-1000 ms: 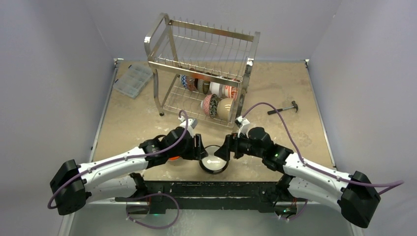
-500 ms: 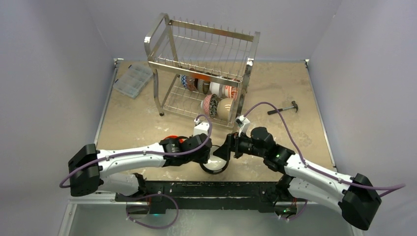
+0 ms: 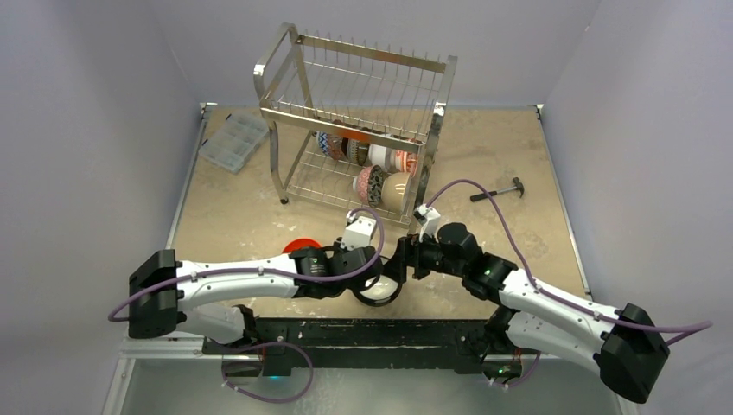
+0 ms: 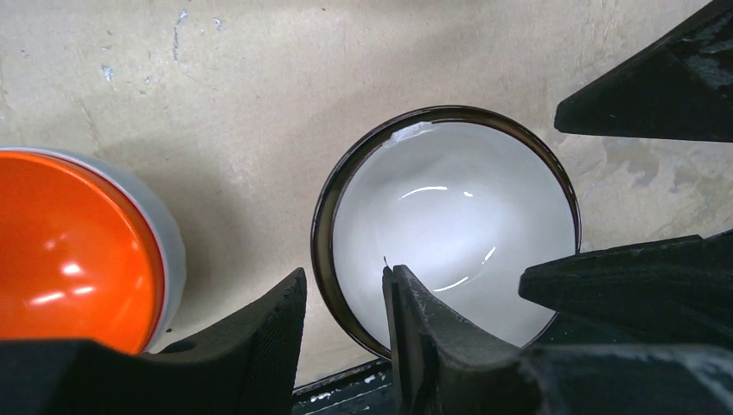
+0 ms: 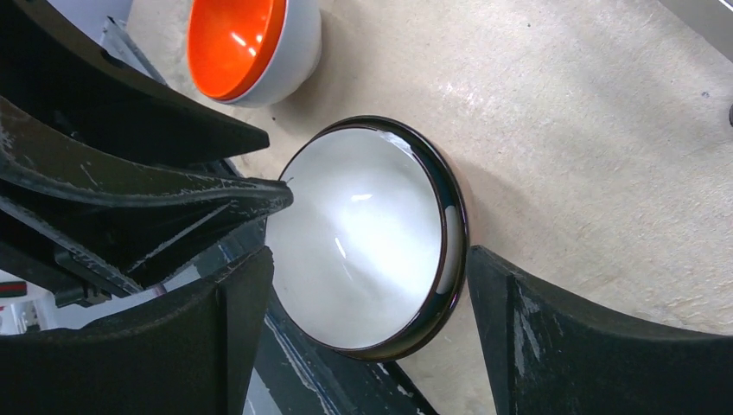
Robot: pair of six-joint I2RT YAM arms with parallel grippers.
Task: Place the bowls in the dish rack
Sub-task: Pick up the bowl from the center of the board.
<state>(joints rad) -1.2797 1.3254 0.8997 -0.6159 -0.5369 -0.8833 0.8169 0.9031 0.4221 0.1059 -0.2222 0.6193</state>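
A dark-rimmed bowl with a white inside sits tipped by the table's near edge. My right gripper is open at its right rim, one finger over the bowl and one outside it. My left gripper straddles the near rim of this bowl, one finger inside and one outside, with a gap beside the rim. An orange bowl stands on the table left of it. The steel dish rack at the back holds several bowls on edge in its lower tier.
A clear plastic compartment box lies at the back left. A small hammer lies right of the rack. The black base rail runs just below the dark-rimmed bowl.
My left arm turned its gripper in place, and its jaws narrowed around the dark-rimmed bowl's rim. The right arm and that bowl stayed put.
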